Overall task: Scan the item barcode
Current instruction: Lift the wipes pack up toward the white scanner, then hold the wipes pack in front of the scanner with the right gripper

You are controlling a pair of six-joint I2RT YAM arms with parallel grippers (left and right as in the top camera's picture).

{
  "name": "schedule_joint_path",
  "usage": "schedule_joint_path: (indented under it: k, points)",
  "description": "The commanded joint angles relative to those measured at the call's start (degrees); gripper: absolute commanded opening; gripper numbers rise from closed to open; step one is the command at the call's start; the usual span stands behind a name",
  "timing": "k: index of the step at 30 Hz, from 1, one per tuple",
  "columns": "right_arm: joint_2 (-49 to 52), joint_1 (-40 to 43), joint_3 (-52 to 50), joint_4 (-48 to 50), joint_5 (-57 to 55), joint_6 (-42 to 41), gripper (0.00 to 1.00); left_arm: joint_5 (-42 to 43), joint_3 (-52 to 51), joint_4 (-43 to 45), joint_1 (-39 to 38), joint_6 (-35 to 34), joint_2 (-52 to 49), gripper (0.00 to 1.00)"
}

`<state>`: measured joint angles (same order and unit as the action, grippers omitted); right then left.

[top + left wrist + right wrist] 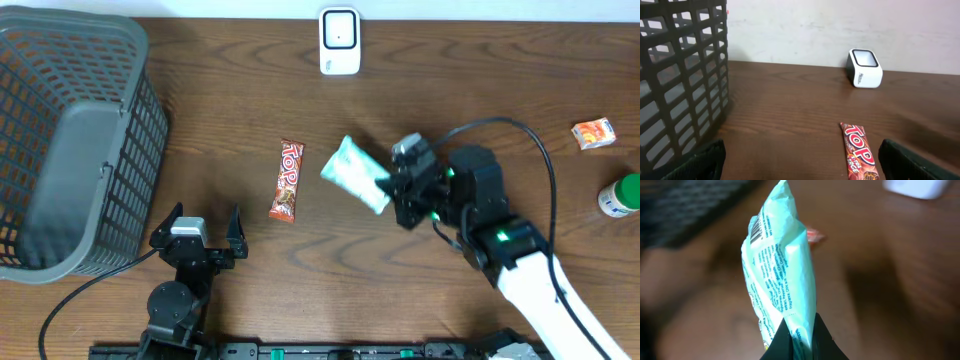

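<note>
1. Holding a pale green packet [782, 275] by one end, our right gripper [392, 188] is clenched on it, and the packet is lifted off the table [250, 90].
2. We see the packet near the middle of the table, to the right of a red candy bar [287, 180] and below the white scanner [340, 41], which stands at the far edge.
3. From the right wrist we see the packet standing nearly upright above the fingertips, with fine print down its side and a barcode [756, 230] near its upper left corner.
4. Our left gripper [200, 222] is raised above the table at the near edge with its jaws spread wide and nothing between them.
5. We find a grey basket [80, 140] on the left side of the table, just beside the left arm.
6. At the far right we see a small orange box [593, 133] and a green-capped bottle [622, 195], well apart from the packet.
</note>
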<state>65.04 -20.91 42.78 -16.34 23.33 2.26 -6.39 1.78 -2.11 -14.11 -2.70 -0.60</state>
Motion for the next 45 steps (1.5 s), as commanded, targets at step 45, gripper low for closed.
schedule_joint_path:
  k: [45]
  points:
    - [80.5,-11.5,66.7,35.4,-89.9,90.0,0.01,-1.1,-1.6,-1.2,-0.2,0.7,0.4,0.98]
